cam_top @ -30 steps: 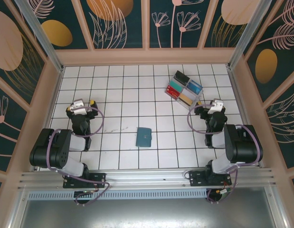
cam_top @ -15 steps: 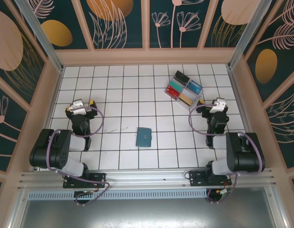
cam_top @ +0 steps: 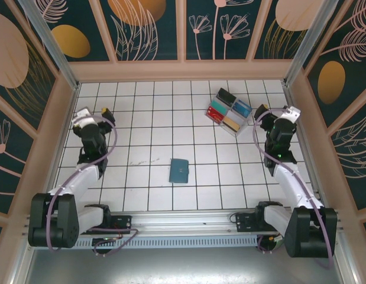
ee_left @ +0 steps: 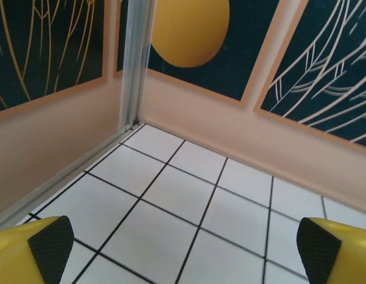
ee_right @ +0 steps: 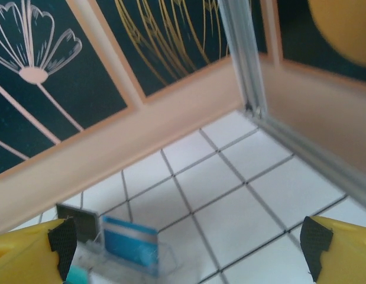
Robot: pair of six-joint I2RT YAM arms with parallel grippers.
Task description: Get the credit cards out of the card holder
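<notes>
The teal card holder (cam_top: pixel 180 170) lies shut and flat on the white tiles near the middle of the table. The credit cards stand in the clear tray. My left gripper (cam_top: pixel 91 118) hangs open at the far left, well away from the holder, and its yellow fingers (ee_left: pixel 35 251) have only bare tile between them. My right gripper (cam_top: pixel 276 114) is open at the far right, just right of the clear tray. Its fingers (ee_right: pixel 339 248) hold nothing.
A clear plastic tray (cam_top: pixel 230 112) with coloured cards stands at the back right, and its blue card (ee_right: pixel 128 244) sits close to my right gripper's left finger. Peach walls (cam_top: pixel 183 70) enclose the tiled table (cam_top: pixel 153 118) on three sides.
Both arms have unfolded and reached away from their bases. The left gripper went up-left toward the far left corner, the right gripper up-right beside the tray. The card holder stayed put.
</notes>
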